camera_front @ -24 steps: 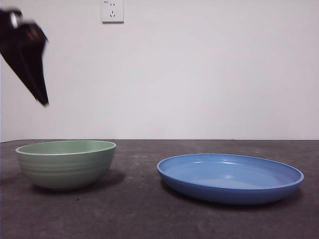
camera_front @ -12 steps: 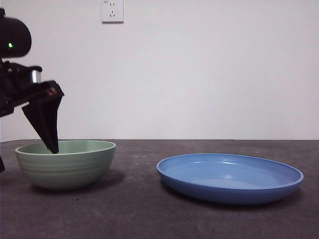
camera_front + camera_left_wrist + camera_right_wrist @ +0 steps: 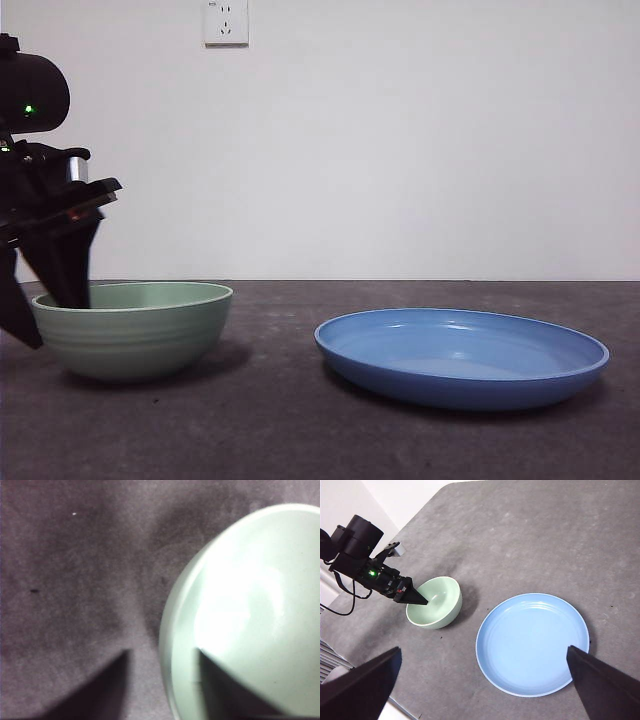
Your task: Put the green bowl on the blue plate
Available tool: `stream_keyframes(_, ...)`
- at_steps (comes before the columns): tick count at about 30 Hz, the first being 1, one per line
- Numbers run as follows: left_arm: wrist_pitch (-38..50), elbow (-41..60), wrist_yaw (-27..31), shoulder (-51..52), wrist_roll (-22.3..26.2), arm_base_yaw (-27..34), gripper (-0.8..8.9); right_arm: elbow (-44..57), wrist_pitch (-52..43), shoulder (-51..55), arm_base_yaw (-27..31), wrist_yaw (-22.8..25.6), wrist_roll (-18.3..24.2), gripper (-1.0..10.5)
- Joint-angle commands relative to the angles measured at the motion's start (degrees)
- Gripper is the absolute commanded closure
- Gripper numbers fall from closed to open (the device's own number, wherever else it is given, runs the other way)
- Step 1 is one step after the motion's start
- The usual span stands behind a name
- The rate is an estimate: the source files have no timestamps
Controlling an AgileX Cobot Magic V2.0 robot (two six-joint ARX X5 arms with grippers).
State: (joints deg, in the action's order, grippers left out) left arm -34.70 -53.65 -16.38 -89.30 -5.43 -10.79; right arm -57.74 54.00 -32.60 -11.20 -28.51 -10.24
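Observation:
The green bowl [image 3: 135, 330] stands upright on the dark table, left of the blue plate [image 3: 460, 355], a gap between them. My left gripper [image 3: 45, 315] is open and straddles the bowl's left rim, one jaw inside and one outside. In the left wrist view the bowl [image 3: 250, 605] has its rim between the left gripper's [image 3: 162, 652] jaws. My right gripper [image 3: 483, 650] is open and empty, high above the table. From there I see the bowl [image 3: 437, 602], the plate [image 3: 532, 642] and the left gripper [image 3: 412, 597] at the bowl's rim.
A white wall with an outlet [image 3: 226, 22] stands behind the table. The table's edge [image 3: 380, 690] runs close to the bowl's side, with the left arm's cables [image 3: 340, 610] hanging there.
My left gripper has come down from the upper left to the bowl's left rim, and its jaws now straddle the rim. Bowl and plate have not moved.

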Motion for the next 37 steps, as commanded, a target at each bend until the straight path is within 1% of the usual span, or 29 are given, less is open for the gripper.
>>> stream_keyframes(1, 0.26, -1.05, 0.13, -0.96, 0.50, -0.15, 7.71, -0.98, -0.33, -0.22, -0.15, 0.04, 0.59, 3.5)
stream_keyframes(2, 0.28, -1.05, 0.15, -0.96, 0.50, -0.15, 7.93, -0.98, -0.33, -0.22, -0.15, 0.04, 0.61, 3.5)
stream_keyframes(4, 0.26, -1.05, 0.57, -0.96, 0.52, -0.15, 7.99, -0.98, -0.33, -0.22, -0.15, 0.04, 0.61, 3.5)
stream_keyframes(9, -0.72, -1.51, 5.49, -0.96, 0.50, -0.44, 7.99, -0.98, -0.33, -0.22, -0.15, 0.02, 0.59, 3.5)
stream_keyframes(14, -4.31, -5.11, 5.51, -0.96, 0.17, -2.05, 7.99, -0.98, -0.31, -0.22, -0.15, 0.02, 0.59, 3.5)
stream_keyframes(19, -10.56, -12.74, 5.51, -1.01, -2.71, -6.73, 7.99, -0.98, -0.33, -0.22, -0.15, 0.02, 0.59, 3.5)
stream_keyframes(21, -12.41, -16.06, 5.51, -1.14, -2.82, -9.07, 7.99, -0.98, -0.35, -0.22, -0.15, 0.04, 0.61, 3.5)
stream_keyframes(25, -14.27, -22.84, 5.51, -2.14, -3.32, -13.60, 7.99, -0.98, -0.33, -0.22, -0.15, 0.04, 0.59, 3.5)
stream_keyframes(27, -14.10, -25.75, 5.51, -3.19, -4.44, -15.50, 7.99, -0.98, -0.35, -0.22, -0.15, 0.04, 0.59, 3.5)
stream_keyframes(31, -14.69, -32.06, 5.49, -7.74, -6.29, -19.41, 7.99, -0.98, -0.33, -0.22, -0.15, 0.02, 0.57, 3.5)
stream_keyframes(37, -16.50, -40.63, 5.46, -17.40, -6.27, -25.31, 7.99, -0.98, -0.35, -0.22, -0.15, 0.02, 0.57, 3.5)
